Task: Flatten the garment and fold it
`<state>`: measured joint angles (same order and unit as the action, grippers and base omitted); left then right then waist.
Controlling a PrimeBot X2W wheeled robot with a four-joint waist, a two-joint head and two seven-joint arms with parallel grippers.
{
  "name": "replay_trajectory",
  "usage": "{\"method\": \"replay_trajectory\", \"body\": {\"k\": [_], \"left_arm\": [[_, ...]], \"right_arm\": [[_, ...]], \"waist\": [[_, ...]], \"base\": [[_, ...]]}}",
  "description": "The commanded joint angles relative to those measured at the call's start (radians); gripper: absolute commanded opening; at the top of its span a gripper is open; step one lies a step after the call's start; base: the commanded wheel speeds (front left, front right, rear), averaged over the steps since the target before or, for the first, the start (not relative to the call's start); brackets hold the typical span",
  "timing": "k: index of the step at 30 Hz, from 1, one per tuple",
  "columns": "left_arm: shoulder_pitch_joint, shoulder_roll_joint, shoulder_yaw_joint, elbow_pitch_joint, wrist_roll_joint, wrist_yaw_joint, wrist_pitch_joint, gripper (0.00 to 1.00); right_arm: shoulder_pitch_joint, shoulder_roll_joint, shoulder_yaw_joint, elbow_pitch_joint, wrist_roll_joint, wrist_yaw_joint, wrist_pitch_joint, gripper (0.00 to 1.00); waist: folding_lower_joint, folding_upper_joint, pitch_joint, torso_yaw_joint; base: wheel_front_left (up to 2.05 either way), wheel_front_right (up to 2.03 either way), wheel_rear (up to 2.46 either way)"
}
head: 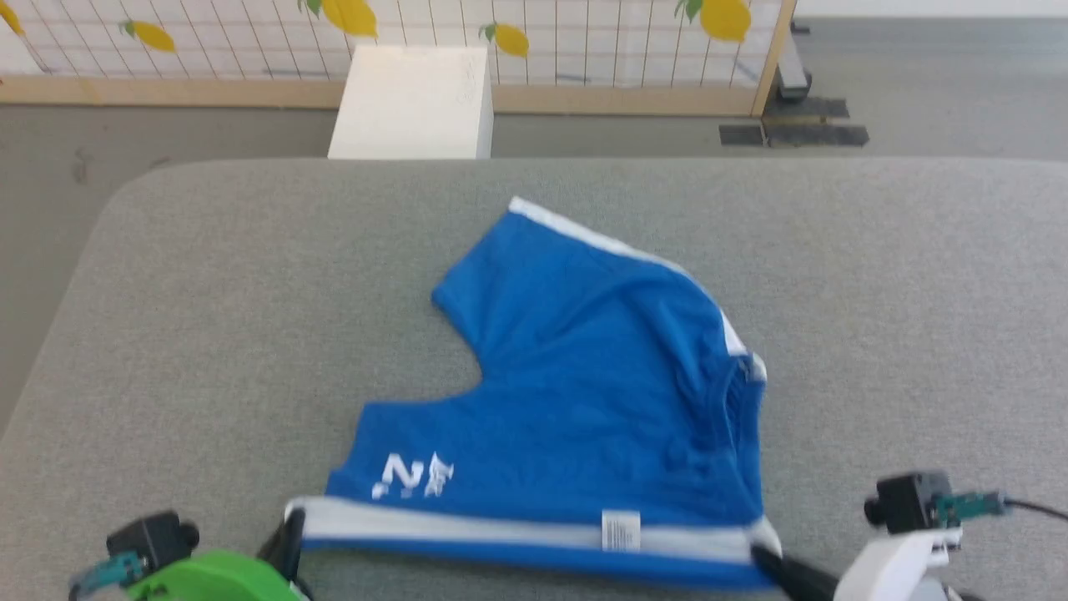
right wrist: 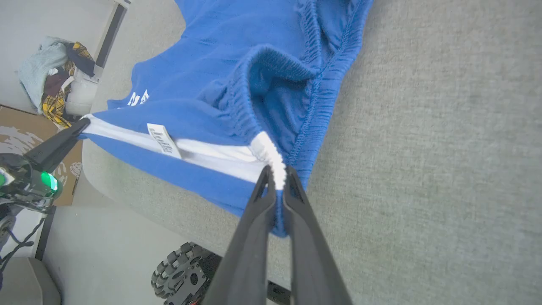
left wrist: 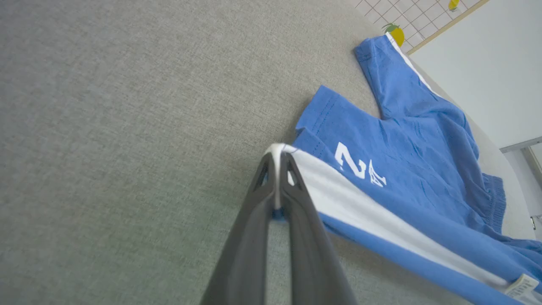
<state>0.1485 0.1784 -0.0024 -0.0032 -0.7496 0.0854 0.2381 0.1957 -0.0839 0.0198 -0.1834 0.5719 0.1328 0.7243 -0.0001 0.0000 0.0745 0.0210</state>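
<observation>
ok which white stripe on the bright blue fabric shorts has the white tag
The near white stripe of the blue shorts, held between the left gripper and right gripper, carries the white tag. The far white stripe has none.

Grey floor [head: 918,75], lemon-print grid screen [head: 584,33], white block [head: 409,104].

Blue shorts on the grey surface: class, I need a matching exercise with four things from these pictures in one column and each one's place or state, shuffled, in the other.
Column one
1. left hand
2. right hand
3. tag
4. print

Column two
A. on the white stripe
B. shut on the waistband corner of the shorts
C. on blue fabric near the leg hem
D. shut on the stripe's leg-hem end

Pairs: 1-D, 2-B, 3-A, 4-C
</observation>
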Motion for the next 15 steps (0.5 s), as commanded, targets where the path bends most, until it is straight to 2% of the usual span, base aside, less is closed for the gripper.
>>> {"method": "replay_trajectory", "body": {"k": [1,4,8,12,15], "left_arm": [[0.034,0.020,0.015,-0.021,0.003,0.026,0.013,0.00],[0.094,0.024,0.021,-0.084,-0.005,0.066,0.060,0.00],[0.108,0.022,0.044,-0.175,-0.019,0.090,0.068,0.00],[0.032,0.043,0.036,-0.210,-0.011,0.081,0.077,0.00],[-0.077,0.059,0.022,-0.181,-0.003,0.061,0.078,0.00]], "right_arm": [[0.031,-0.004,-0.020,-0.021,-0.002,-0.002,0.035,0.00],[0.084,0.009,-0.039,-0.069,0.007,-0.002,0.132,0.00],[0.089,0.023,-0.068,-0.135,0.013,-0.002,0.161,0.00],[0.044,0.030,-0.099,-0.157,-0.016,-0.002,0.113,0.00],[0.003,0.032,-0.108,-0.153,-0.041,-0.002,0.082,0.00]], "waist": [[0.0001,0.0000,-0.025,0.005],[0.0001,0.0000,-0.030,0.002],[0.0001,0.0000,-0.029,-0.004],[0.0001,0.0000,-0.016,-0.012],[0.0001,0.0000,0.012,-0.019]], "base": [[0.00,0.00,0.00],[0.00,0.00,0.00],[0.00,0.00,0.00],[0.00,0.00,0.00],[0.00,0.00,0.00]]}}
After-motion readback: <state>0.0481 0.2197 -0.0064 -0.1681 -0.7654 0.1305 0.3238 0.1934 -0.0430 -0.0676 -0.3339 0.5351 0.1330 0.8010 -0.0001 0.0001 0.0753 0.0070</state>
